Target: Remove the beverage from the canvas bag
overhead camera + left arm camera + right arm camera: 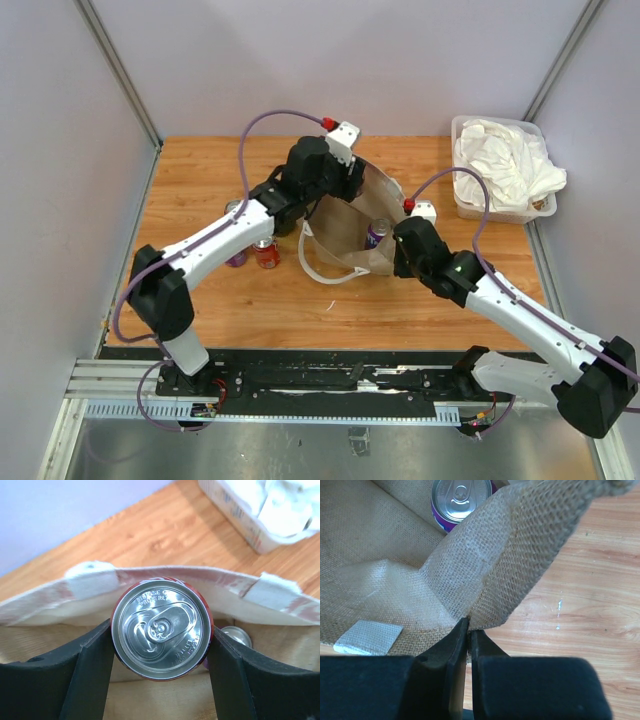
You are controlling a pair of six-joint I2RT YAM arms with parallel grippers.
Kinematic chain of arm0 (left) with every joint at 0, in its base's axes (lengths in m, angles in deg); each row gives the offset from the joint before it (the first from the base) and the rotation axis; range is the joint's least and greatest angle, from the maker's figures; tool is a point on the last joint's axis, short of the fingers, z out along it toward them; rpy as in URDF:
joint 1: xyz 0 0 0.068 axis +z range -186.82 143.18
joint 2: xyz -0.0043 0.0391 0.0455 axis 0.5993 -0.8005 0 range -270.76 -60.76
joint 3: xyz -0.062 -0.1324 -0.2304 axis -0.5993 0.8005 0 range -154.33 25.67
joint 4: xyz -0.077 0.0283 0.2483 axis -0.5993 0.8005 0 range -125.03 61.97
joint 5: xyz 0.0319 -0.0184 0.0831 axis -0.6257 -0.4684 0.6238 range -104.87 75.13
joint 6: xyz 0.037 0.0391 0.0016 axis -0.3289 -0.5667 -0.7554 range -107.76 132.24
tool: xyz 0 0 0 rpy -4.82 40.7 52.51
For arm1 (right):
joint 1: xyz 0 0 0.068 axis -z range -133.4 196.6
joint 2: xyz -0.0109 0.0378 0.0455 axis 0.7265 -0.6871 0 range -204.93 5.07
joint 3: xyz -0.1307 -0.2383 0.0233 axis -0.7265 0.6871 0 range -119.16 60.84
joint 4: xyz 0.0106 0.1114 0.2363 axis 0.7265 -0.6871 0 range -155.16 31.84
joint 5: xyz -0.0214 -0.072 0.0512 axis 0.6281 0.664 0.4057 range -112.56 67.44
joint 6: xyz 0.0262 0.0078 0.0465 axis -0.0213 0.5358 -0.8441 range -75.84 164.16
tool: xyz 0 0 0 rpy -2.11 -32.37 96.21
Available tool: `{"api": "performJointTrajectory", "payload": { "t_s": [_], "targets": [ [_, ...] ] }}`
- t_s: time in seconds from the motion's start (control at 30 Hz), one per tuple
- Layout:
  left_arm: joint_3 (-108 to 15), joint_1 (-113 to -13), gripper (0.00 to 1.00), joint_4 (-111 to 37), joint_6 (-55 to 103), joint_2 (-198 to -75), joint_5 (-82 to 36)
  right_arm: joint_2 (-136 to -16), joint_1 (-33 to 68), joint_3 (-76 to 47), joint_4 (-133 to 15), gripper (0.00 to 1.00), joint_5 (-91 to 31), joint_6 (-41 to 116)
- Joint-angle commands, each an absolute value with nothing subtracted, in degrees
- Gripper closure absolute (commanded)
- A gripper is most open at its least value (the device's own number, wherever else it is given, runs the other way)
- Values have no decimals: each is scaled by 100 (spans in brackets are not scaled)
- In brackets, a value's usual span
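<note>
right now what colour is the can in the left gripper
The can is red with a silver top; left wrist view shows it best.

Tan canvas bag (372, 262), open (purple can (377, 233) inside); red can (162, 628) upright

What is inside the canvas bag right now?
A red can, gripped by the left hand, sits at the mouth of the canvas bag; a purple can stands deeper. Its own folds hide much of the bottom.
</note>
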State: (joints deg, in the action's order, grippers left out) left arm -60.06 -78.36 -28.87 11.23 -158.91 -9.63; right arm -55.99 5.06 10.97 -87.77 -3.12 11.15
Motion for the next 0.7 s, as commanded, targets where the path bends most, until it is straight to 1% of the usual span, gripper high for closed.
{"api": "performJointTrajectory", "payload": {
  "t_s": [0.0,0.13,0.43,0.53,0.67],
  "targets": [
    [-5971,-7883,99,-3214,1083,-15036,-597,-5507,374,1306,-9306,93,-333,1184],
    [-5578,-7883,100,-2930,1195,-14339,-241,-5461,377,1324,-9293,93,-340,1198],
    [-3712,-7883,100,-2581,1648,-12059,780,-5421,358,1420,-9221,93,-390,1201],
    [-3380,-7883,100,-2201,1823,-11326,1117,-5455,350,1428,-9183,93,-395,1200],
    [-3161,-7883,100,-1519,1991,-10798,1505,-5530,337,1390,-9121,93,-397,1205]
  ]
}}
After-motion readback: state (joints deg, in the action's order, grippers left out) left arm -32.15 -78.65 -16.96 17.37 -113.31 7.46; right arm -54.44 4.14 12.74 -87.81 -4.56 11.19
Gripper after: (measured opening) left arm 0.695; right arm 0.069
